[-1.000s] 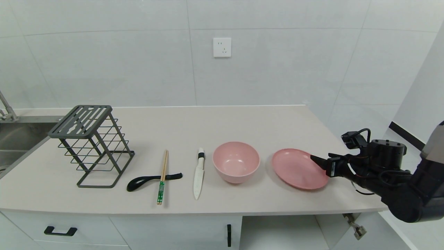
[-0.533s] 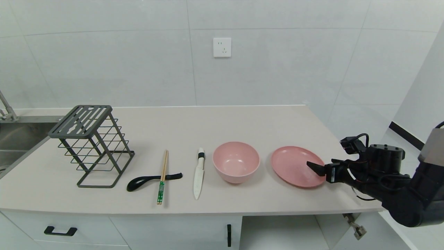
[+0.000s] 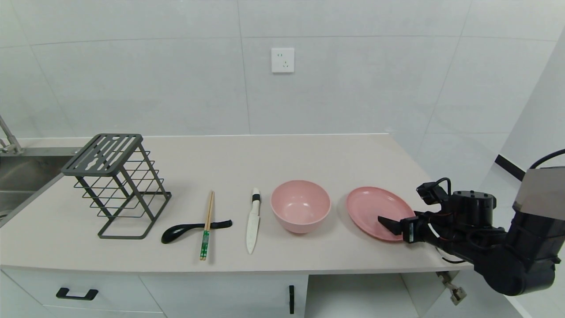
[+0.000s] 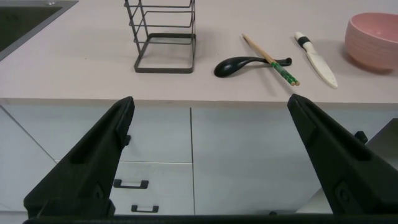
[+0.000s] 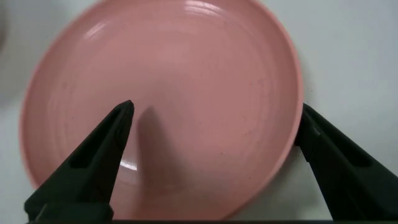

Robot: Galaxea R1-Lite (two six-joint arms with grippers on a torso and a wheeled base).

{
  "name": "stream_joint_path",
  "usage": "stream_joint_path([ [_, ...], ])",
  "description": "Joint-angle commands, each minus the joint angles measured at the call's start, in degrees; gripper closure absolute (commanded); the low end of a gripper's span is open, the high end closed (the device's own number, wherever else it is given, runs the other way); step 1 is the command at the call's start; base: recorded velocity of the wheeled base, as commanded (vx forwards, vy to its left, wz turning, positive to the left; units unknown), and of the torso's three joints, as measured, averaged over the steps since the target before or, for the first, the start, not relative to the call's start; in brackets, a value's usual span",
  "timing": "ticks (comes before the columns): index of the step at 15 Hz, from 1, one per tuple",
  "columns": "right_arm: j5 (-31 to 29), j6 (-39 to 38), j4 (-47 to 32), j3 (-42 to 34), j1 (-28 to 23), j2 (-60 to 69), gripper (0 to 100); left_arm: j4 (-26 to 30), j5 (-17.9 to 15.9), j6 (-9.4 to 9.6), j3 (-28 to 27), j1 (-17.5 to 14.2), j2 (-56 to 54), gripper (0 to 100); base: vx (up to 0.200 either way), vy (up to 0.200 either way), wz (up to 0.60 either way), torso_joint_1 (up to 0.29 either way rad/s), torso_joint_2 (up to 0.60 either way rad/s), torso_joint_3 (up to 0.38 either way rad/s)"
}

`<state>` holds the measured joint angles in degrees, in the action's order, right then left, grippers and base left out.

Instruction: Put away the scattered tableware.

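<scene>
Left gripper point(image 4: 210, 102): found wide open and empty, held low in front of the cabinet, well apart from the items on the counter.

Recorded on the counter, from the left:
- a wire rack point(image 3: 117, 185)
- a black spoon point(image 3: 190, 229) crossed by chopsticks point(image 3: 206, 225)
- a knife point(image 3: 253, 221)
- a pink bowl point(image 3: 300, 205)
- a pink plate point(image 3: 375, 212), lying flat near the counter's right end

Right gripper point(image 3: 392, 223): spread wide with nothing held, one finger over the plate's inside and the other outside its rim.

Risks judged:
- The shallow, smooth rim may be pinched poorly and slip.
- The plate may be pushed into the bowl just beside it.
- The plate may be tipped off the counter edge if lifted unevenly.
</scene>
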<state>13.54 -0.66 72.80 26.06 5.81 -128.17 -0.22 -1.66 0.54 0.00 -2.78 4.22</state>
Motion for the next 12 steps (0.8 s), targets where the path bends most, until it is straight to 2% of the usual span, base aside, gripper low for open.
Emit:
stream_joint_path([
  [1,0.0,0.0,0.0,0.0,-0.1,-0.2,0,0.0,0.0,-0.01,0.0,0.0,0.1,0,0.0,0.0,0.0,0.0,0.0,0.0],
  [2,0.0,0.0,0.0,0.0,-0.2,-0.3,0,0.0,0.0,-0.01,0.0,0.0,0.1,0,0.0,0.0,0.0,0.0,0.0,0.0],
  [3,-0.1,0.0,0.1,0.0,-0.2,-0.3,100,0.0,0.0,-0.01,0.0,0.0,0.1,0,0.0,0.0,0.0,0.0,0.0,0.0],
  [12,-0.3,0.0,0.1,1.8,-1.6,0.1,100,0.0,0.0,-0.01,0.0,0.0,0.1,0,0.0,0.0,0.0,0.0,0.0,0.0],
])
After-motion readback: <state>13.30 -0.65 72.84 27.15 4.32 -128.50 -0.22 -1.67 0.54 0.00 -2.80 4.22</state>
